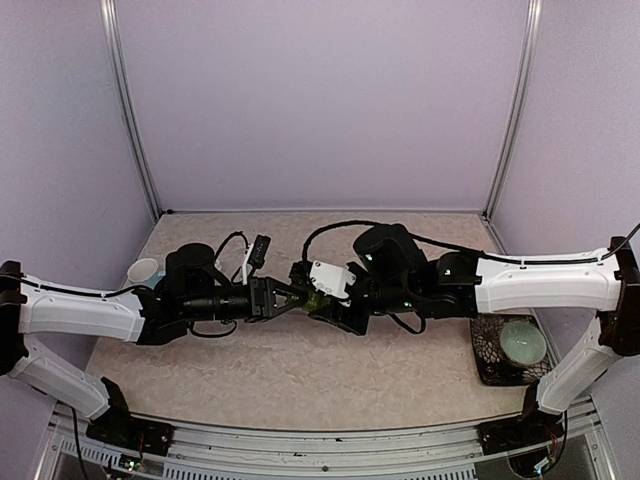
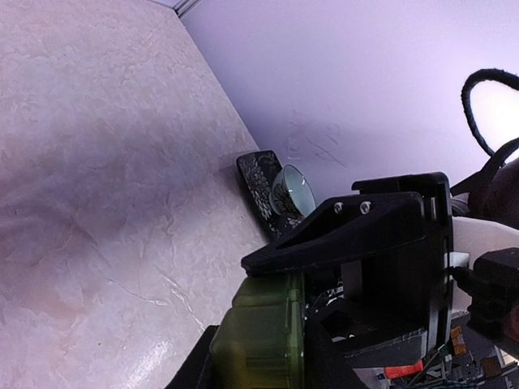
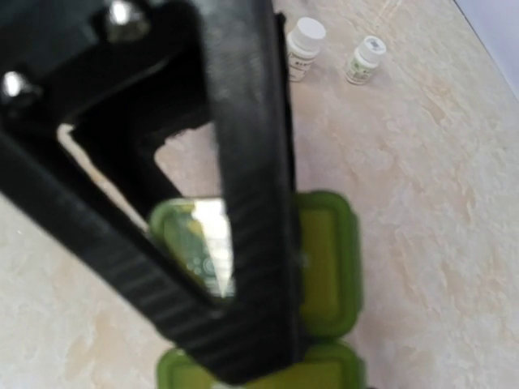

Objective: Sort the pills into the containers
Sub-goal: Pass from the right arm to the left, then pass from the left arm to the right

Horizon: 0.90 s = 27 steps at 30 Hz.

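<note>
Pill-box strip point(image 1: 316, 303) is at table centre, right between the two tools. It hangs well above the table point(image 1: 300, 380). The left gripper point(image 1: 296, 300) looks pinched on one end of the strip: in the left wrist view the green box point(image 2: 263, 328) sits between dark fingers on both sides. The right gripper point(image 1: 324, 300) has one black finger point(image 3: 243, 203) lying across the lids, and the gripper is closed on the strip. My read on handling: the strip is light, stiff moulded plastic with smooth, rounded corners (likely to slip or twist if held by a corner). The lids are probably snap-fit, so prying one will try to rotate the whole strip. I'd hold it across the narrow side walls of an end compartment, well clear of the lid lip, and work the lid edge with the other tool. Two small white bottles point(image 3: 306, 39) stand well apart from it, toward the back. The bowl point(image 1: 522, 342) on its dark mat point(image 1: 492, 368) and the mug point(image 1: 143, 270) are off to the sides.
</note>
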Each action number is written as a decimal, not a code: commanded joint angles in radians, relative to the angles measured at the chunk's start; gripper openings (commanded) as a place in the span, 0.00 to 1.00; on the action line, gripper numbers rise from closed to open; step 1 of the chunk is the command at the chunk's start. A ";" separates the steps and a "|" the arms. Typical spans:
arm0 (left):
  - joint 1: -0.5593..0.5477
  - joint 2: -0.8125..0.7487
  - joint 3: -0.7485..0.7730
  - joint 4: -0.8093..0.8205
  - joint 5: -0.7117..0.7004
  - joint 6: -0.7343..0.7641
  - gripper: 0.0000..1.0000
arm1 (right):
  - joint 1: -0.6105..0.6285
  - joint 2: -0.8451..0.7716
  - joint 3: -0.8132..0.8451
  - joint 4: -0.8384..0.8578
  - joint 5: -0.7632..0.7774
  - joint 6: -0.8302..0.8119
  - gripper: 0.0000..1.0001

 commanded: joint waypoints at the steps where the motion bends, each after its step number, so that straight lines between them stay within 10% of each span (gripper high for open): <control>1: -0.005 0.015 0.024 0.043 0.035 -0.002 0.29 | 0.016 0.003 0.004 -0.004 0.038 -0.012 0.31; 11: -0.007 0.028 0.023 0.076 0.042 -0.012 0.17 | 0.030 -0.010 -0.001 0.004 0.071 0.012 0.98; 27: -0.009 -0.009 0.073 -0.003 0.204 0.122 0.19 | -0.257 -0.158 -0.041 -0.035 -0.720 0.312 0.96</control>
